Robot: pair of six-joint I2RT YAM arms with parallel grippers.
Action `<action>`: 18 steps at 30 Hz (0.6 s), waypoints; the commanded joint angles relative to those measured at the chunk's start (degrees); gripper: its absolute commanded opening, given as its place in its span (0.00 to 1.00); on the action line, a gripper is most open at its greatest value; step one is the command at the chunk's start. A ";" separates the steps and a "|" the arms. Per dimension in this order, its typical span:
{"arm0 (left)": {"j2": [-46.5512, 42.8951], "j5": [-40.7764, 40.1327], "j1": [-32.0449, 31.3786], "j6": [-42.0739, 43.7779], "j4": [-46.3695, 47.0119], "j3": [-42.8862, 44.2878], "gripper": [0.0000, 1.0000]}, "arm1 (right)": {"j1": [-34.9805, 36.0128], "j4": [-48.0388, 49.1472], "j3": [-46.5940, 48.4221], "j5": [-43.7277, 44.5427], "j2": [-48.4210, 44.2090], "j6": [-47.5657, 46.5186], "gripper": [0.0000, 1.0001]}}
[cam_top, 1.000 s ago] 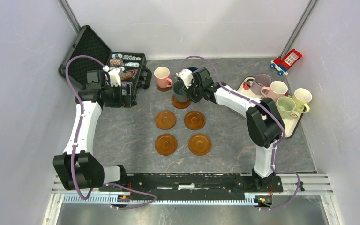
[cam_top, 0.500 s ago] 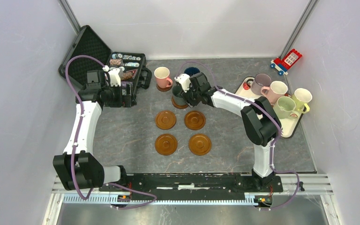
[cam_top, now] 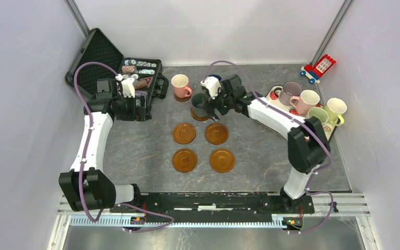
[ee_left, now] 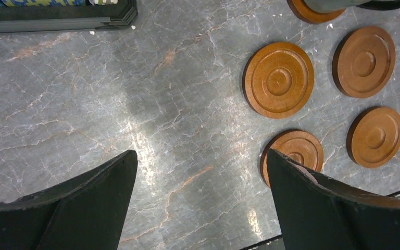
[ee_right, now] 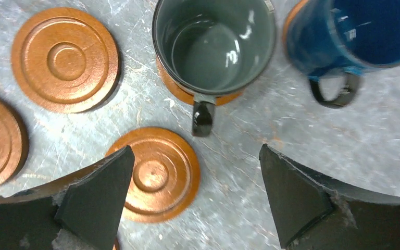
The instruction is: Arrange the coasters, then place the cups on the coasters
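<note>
The dark grey-green cup (cam_top: 200, 103) (ee_right: 213, 44) stands upright on a coaster (cam_top: 201, 115), its handle toward my right gripper (cam_top: 213, 108) (ee_right: 195, 151). That gripper is open just behind the handle and holds nothing. A navy blue cup (ee_right: 354, 31) and a pink cup (cam_top: 181, 86) each stand on a coaster nearby. Several bare coasters (cam_top: 184, 133) (ee_left: 278, 79) lie in a square in front. My left gripper (cam_top: 135, 107) (ee_left: 200, 156) hangs open above bare table by the case. Mauve (cam_top: 290, 92), pale pink (cam_top: 308, 100), light green (cam_top: 317, 119) and cream-yellow (cam_top: 336, 108) cups stand at the right.
The white tray (cam_top: 323, 141) under the right-hand cups lies near the right wall. An open black case (cam_top: 112, 65) with small items sits at the back left. A red and blue toy (cam_top: 319, 67) is in the back right corner.
My right gripper has opened and let go of the dark grey-green cup, which now stands on its coaster; the gripper has drawn back a little. The left arm has not moved.
</note>
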 commanded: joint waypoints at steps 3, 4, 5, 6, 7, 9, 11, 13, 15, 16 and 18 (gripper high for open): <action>0.13 3.07 0.00 6.71 -3.58 3.15 1.00 | -6.53 -8.86 1.23 -9.39 -9.80 -5.79 0.98; 0.27 3.26 -0.03 7.27 -3.95 3.23 1.00 | -7.86 -9.89 1.11 -9.96 -10.90 -6.43 0.98; 0.53 3.58 -0.03 7.88 -4.46 3.50 1.00 | -9.14 -10.45 0.67 -10.07 -12.02 -7.09 0.98; 0.94 3.84 0.01 8.32 -4.89 3.85 1.00 | -10.21 -10.99 0.08 -10.24 -13.52 -7.71 0.98; 1.19 4.34 0.00 8.94 -5.45 4.12 1.00 | -11.66 -11.60 -0.43 -11.04 -14.73 -8.66 0.98; 1.84 5.13 0.00 9.83 -6.34 4.67 1.00 | -14.84 -14.01 -1.07 -13.76 -16.94 -10.03 0.98; 2.16 5.70 -0.06 10.11 -6.38 4.87 1.00 | -17.84 -16.72 -1.70 -15.54 -18.85 -11.92 0.98; 2.42 6.39 -0.09 10.20 -6.35 5.12 1.00 | -21.08 -19.05 -2.97 -15.97 -20.95 -14.25 0.98; 2.71 6.97 -0.18 10.20 -6.33 5.39 1.00 | -24.57 -21.70 -4.18 -16.34 -22.87 -16.43 0.98; 2.87 7.14 -0.31 10.18 -6.33 5.55 1.00 | -26.73 -23.13 -4.73 -16.51 -23.83 -17.21 0.98; 3.20 7.49 -0.44 10.19 -6.33 5.65 1.00 | -30.82 -25.22 -5.80 -16.66 -25.40 -19.35 0.98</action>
